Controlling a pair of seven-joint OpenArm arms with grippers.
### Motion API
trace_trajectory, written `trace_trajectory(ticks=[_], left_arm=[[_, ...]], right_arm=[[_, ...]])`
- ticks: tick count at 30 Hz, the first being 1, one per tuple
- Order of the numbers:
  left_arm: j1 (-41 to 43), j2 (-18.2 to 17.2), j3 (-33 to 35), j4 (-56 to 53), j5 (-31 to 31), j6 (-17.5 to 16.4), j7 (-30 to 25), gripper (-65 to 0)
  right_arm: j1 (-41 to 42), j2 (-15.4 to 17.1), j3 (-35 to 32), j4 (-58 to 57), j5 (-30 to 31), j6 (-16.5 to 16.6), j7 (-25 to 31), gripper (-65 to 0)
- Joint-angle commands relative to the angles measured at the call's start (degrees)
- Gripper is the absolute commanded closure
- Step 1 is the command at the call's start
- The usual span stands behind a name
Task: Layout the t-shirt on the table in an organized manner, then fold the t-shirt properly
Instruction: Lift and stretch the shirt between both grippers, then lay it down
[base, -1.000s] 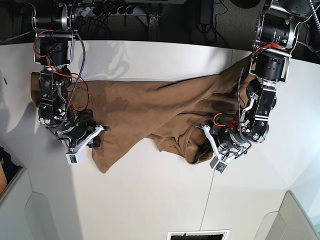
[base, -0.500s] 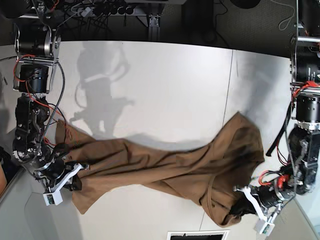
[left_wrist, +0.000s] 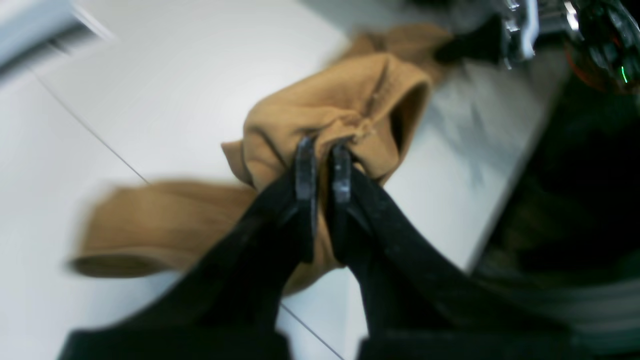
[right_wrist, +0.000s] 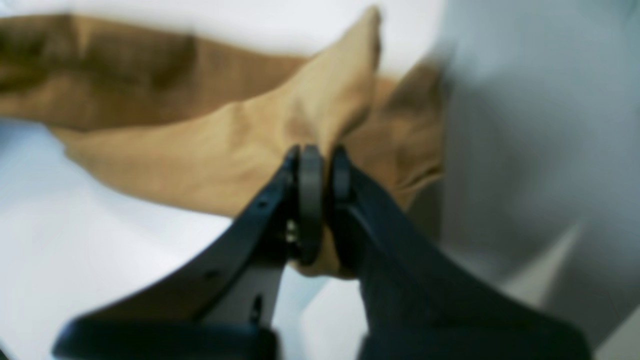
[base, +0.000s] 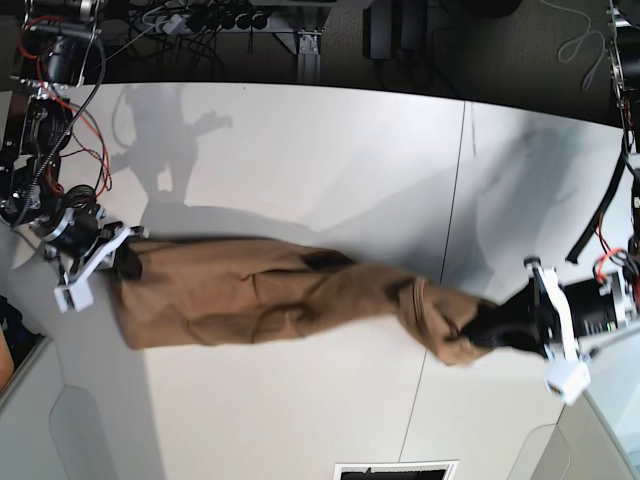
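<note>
A: While both grippers are clamped on cloth, where do you stand with the shirt (base: 250, 290)?

B: You have it strung across the table (base: 300, 150) in a rope-like band, mostly on one side of the table's dark seam (base: 462, 170). Your right gripper (right_wrist: 320, 167) pinches one end, well away from the seam. Your left gripper (left_wrist: 322, 157) pinches a bunched, hemmed opening at the other end, just across the seam. I can't tell whether that's a sleeve or the collar.

A: So how do you lay it out well from here?

B: You're judged to be in the spreading step, and the cloth is twisted and doubled over near the seam. Keep both grips firm, hold the ends level, and pull apart evenly so the twist works out rather than tightens. Lower it flat, with the band square to the seam.

A: Anything to watch?

B: Your left grip holds a thick wad, so a layer could slip free. If the shirt lands rolled, you'll likely need to regrasp at proper corners before folding.
</note>
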Motion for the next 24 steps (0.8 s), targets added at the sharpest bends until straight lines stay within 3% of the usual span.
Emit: trace_trajectory(ticks=[1,3,4,5,8,9,18,24], left_arm=[[1.9,-0.61,-0.28,1.33,-2.36,-0.14,-0.31,0.0],[7.52,-0.15,-0.17,1.29,-3.26,-0.14,-0.44,0.0],[9.81,0.11,-0.17,1.2,-3.23,-0.14,-0.59,-5.3],[11.78,0.42,-0.17,1.2,-3.1,-0.14,-0.85,-11.7],[15.96,1.22,-0.17,1.2,-2.56,-0.14,-0.87,-26.9],[16.65,1.46,-0.2,1.2,-1.6,-0.14,-0.87,-30.1],[17.79,1.51,-1.53,1.2,-0.28,-0.14,-0.98,-32.5],[17.84,2.67,-9.38,1.2,-0.28,-0.14,-2.51,-32.5]], right_arm=[[-0.72,1.25,0.63,0.96,0.35,0.2,1.64,0.0],[-4.46,0.94,0.63,0.9,-2.05,0.2,2.71,0.0],[-5.9,0.94,0.63,0.9,-3.1,0.2,3.74,0.0],[-7.06,0.98,0.66,0.9,-4.13,0.15,5.14,-5.3],[-8.66,0.94,1.03,1.03,-5.2,-0.04,7.06,-35.4],[-8.57,0.96,1.18,1.16,-4.94,-0.04,7.04,-39.4],[-7.87,0.96,6.6,11.41,-1.62,-0.11,7.5,-39.9],[-4.31,0.33,6.6,7.06,-3.37,-0.48,9.31,-39.9]])
